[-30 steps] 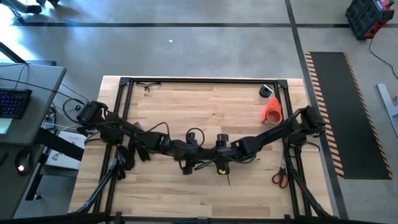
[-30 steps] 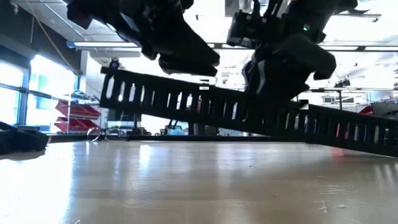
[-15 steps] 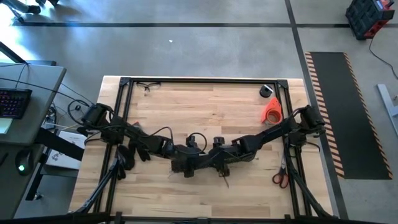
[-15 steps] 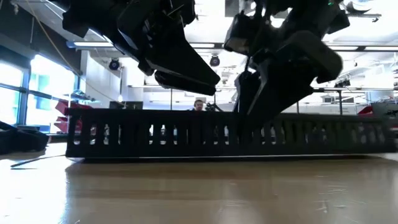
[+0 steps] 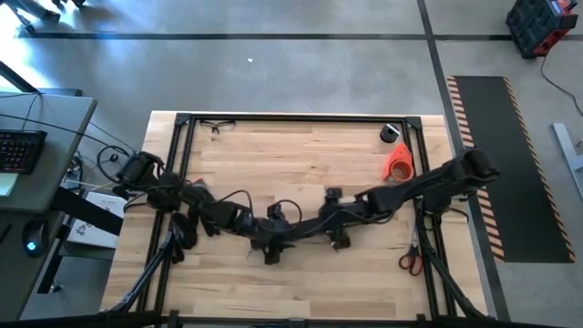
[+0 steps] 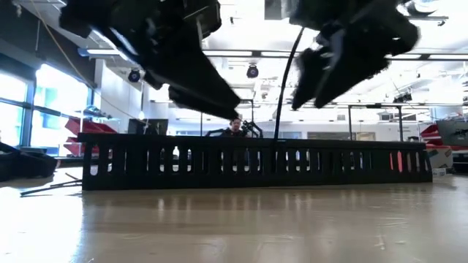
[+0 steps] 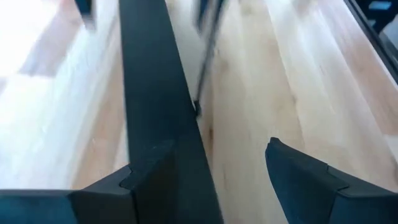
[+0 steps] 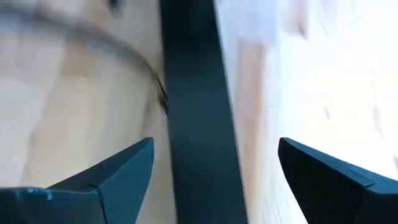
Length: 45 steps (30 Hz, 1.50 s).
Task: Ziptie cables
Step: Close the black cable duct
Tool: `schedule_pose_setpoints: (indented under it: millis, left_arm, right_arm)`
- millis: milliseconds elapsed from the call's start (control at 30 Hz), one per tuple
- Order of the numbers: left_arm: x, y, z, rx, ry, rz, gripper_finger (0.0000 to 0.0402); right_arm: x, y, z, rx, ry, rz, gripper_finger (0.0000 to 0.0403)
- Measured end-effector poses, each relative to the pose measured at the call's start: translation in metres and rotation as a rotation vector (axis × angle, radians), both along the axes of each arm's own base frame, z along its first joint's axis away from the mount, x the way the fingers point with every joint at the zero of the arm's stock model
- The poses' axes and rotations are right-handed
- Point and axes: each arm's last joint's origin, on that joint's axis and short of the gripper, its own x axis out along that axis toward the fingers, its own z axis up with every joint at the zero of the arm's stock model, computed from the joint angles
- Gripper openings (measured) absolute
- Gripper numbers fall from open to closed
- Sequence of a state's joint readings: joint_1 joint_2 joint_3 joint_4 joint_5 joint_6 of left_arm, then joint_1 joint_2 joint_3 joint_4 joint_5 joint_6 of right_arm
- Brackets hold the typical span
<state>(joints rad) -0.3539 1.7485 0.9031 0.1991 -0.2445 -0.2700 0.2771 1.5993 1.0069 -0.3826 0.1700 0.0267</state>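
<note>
Your long black slotted channel (image 6: pixel 252 161) lies flat on the wooden table (image 5: pixel 301 150), its comb-toothed wall facing the low camera. Your left gripper (image 7: pixel 214 177) hangs above the channel near the table's middle with its fingers (image 7: pixel 305 180) spread wide; one finger sits over the channel's black top, the other over bare wood, and nothing is between them. Your right gripper (image 8: pixel 214 180) is just beside it, also above the channel, fingers (image 8: pixel 115 171) wide apart on either side of the black strip without touching it. A thin dark wire (image 8: pixel 146 65), probably one of the cables, stands up into the air from the channel's edge in the right wrist view. An orange object (image 5: pixel 397 162) and red-handled scissors (image 5: pixel 409 260) lie towards the table's right edge.
</note>
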Motion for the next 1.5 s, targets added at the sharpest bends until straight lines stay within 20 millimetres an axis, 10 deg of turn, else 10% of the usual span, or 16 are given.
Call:
schedule_pose_setpoints:
  millis: [367, 633, 800, 1067, 1500]
  left_arm:
    - [-0.008, -0.012, -0.005, -0.042, 0.047, 0.036, 0.0121]
    - [-0.002, 0.005, -0.025, 0.012, 0.157, 0.054, 0.0005]
    - [0.001, 0.039, -0.020, 0.233, 0.157, 0.171, 0.0011]
    - [-0.006, 0.066, 0.023, 0.355, 0.061, 0.290, 0.0001]
    - [0.007, 0.044, 0.036, 0.090, -0.137, 0.216, 0.0000]
  right_arm:
    - [-0.076, -0.024, -0.024, 0.050, 0.210, -0.251, 0.0171]
    - [-0.089, -0.020, -0.045, 0.223, 0.200, -0.354, 0.0009]
    - [-0.073, 0.005, -0.027, 0.440, 0.169, -0.244, 0.0024]
    - [-0.057, 0.021, 0.011, 0.293, -0.027, -0.126, 0.0027]
    - [-0.008, -0.001, -0.066, 0.241, -0.077, -0.111, 0.0027]
